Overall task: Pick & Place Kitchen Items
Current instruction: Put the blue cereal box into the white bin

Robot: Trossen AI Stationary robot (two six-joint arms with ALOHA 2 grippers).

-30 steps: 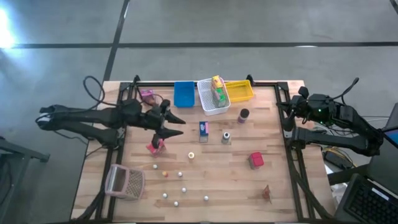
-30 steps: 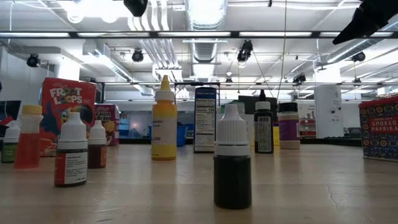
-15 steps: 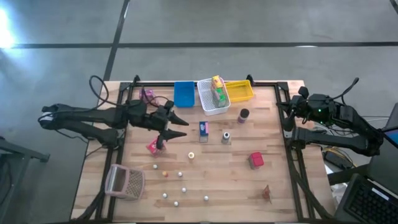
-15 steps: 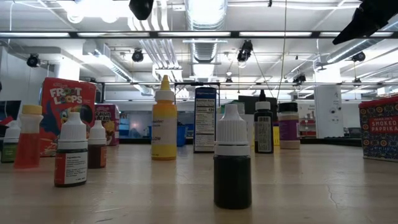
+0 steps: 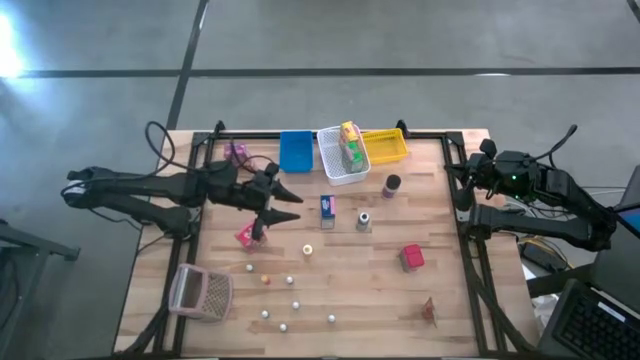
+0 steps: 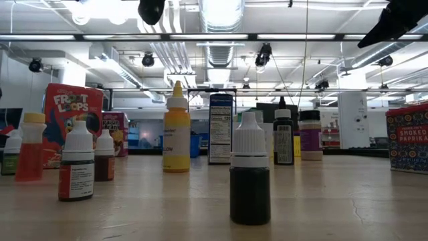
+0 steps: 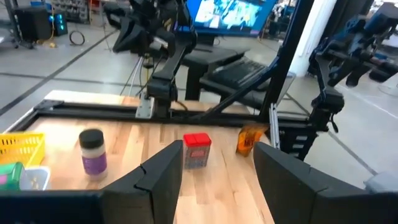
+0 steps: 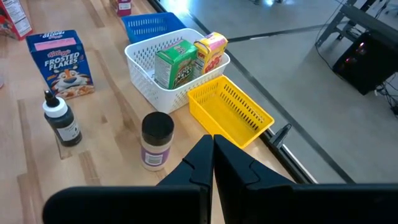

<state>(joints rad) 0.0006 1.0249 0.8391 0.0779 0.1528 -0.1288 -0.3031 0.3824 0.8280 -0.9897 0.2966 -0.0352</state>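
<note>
**Left tool over the pink box, right tool parked**

While the wooden worktop (image 5: 440, 300) carries all the goods, the left tool (image 5: 290, 205) hangs above its left half, fingers parted with nothing between them, just beside the pink box (image 5: 247, 235) lying below. The right tool (image 5: 462, 180) waits at the right edge, fingers pressed together and empty. The white bin (image 5: 335, 165) at the far edge holds a green box (image 5: 351, 154) and a yellow box (image 5: 349, 131). Small dropper bottles stand scattered near the front.

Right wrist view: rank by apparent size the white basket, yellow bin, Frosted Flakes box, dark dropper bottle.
1. White basket
2. Yellow bin, close to the basket and nearer the camera, so that order is unsure
3. Frosted Flakes box
4. Dark dropper bottle
</note>
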